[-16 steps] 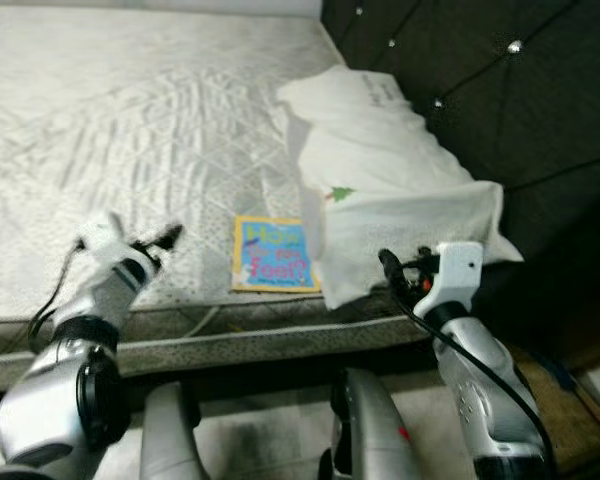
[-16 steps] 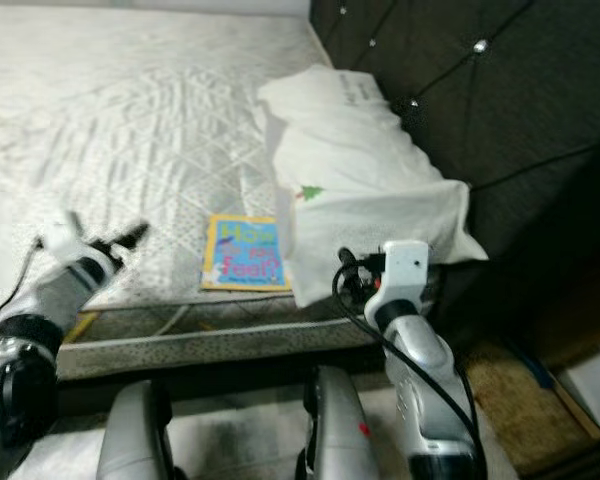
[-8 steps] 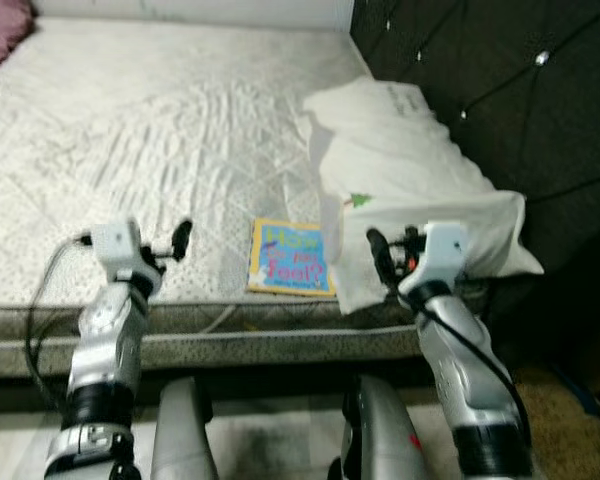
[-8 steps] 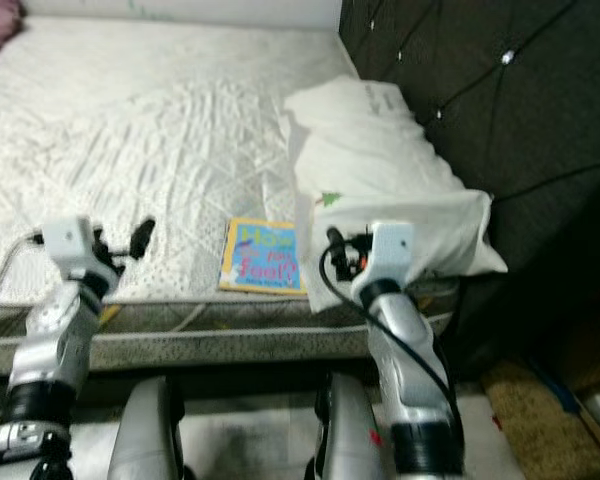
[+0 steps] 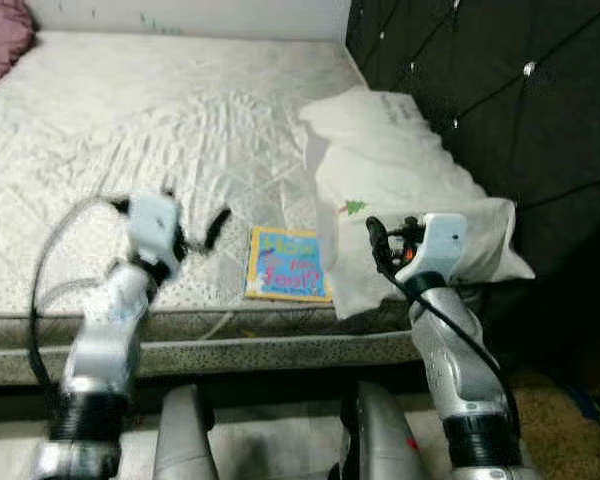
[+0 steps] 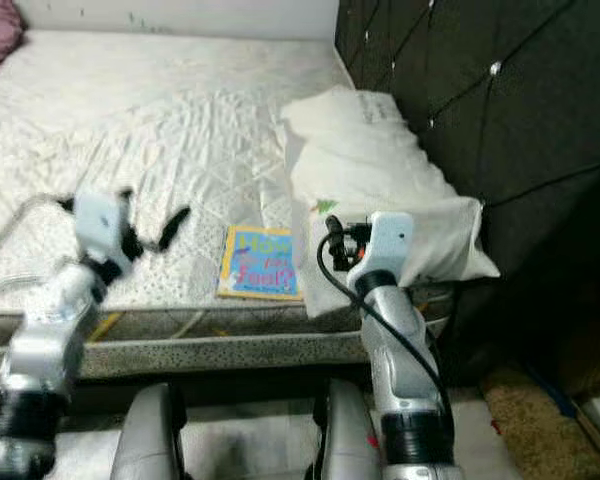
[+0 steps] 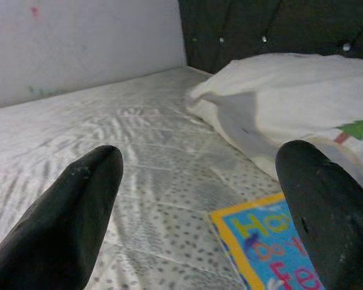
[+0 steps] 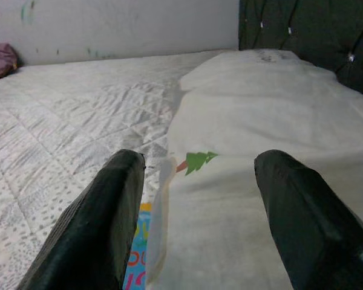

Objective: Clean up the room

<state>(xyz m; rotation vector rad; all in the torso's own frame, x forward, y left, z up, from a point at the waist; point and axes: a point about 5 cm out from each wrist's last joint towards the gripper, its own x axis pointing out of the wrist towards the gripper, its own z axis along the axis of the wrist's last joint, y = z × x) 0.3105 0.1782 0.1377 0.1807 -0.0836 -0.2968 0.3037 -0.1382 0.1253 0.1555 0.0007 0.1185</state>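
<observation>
With both tools spread and empty, left tool (image 5: 195,235) and right tool (image 5: 377,240) flank the book (image 5: 287,264) at the bed's (image 5: 130,130) front edge; your pinch could push it off.

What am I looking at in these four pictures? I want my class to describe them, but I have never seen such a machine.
It is a humanoid robot standing at a bed. Two pictures come from cameras in its head, looking down at its silver arms. The other two come from cameras on its wrists, looking out between two black fingers. On the bed lie a book near the front edge and a white pillow against the dark headboard. The left gripper is open above the bed, pointed level across it. The right gripper is open, facing the pillow. Neither holds anything.
</observation>
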